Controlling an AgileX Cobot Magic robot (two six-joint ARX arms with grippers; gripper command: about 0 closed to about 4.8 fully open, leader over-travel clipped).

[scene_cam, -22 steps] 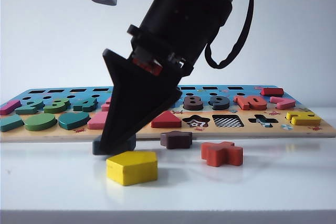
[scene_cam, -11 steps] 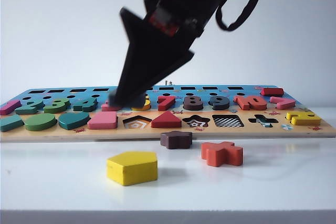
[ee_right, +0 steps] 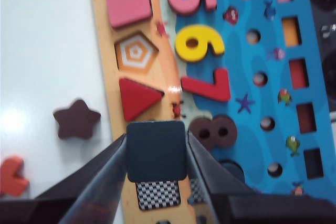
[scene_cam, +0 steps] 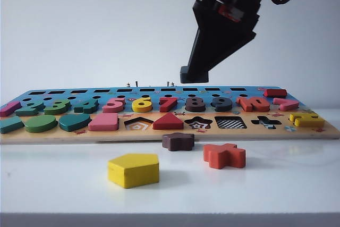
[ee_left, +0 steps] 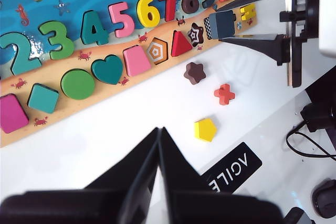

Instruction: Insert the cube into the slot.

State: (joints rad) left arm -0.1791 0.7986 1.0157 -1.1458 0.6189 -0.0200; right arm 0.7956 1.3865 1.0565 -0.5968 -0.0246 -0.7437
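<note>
Exterior view: a long puzzle board [scene_cam: 170, 131] lies across the middle of the frame on a white desk [scene_cam: 276, 190]. In front of it, in the lower half, 3 loose pieces lie apart from one another: a yellow pentagon block [scene_cam: 133, 169] at lower centre-left, a dark brown star block [scene_cam: 178, 141] just off the board's front edge, and a red cross block [scene_cam: 224, 155] to the star's right. The slot [scene_cam: 230, 123], with its checkerboard floor, sits right of centre in the board's front row, between a star-shaped cutout [scene_cam: 198, 123] and a cross cutout [scene_cam: 266, 122]. Nothing stands over it. The right gripper [scene_cam: 193, 74] hangs from the upper right, well above the board, and grips the cube [scene_cam: 192, 74] at its fingertips. Behind is a plain pale wall.

Left wrist view: the left gripper [ee_left: 158, 135] fills the lower centre of the frame, its 2 dark fingers pressed together with nothing between them, over bare desk. The yellow pentagon block [ee_left: 205, 129] lies to its right. At upper right the right gripper [ee_left: 239, 22] holds the cube [ee_left: 225, 24] above the board's far end.

Right wrist view: the right gripper [ee_right: 156, 153] is partly closed, its 2 fingers clamped on opposite sides of the cube [ee_right: 156, 150] at lower centre. Part of the slot [ee_right: 158, 193] shows directly below the cube in the frame. A red triangle [ee_right: 137, 98] and the dark brown star block [ee_right: 76, 118] lie up and to the left.
</note>
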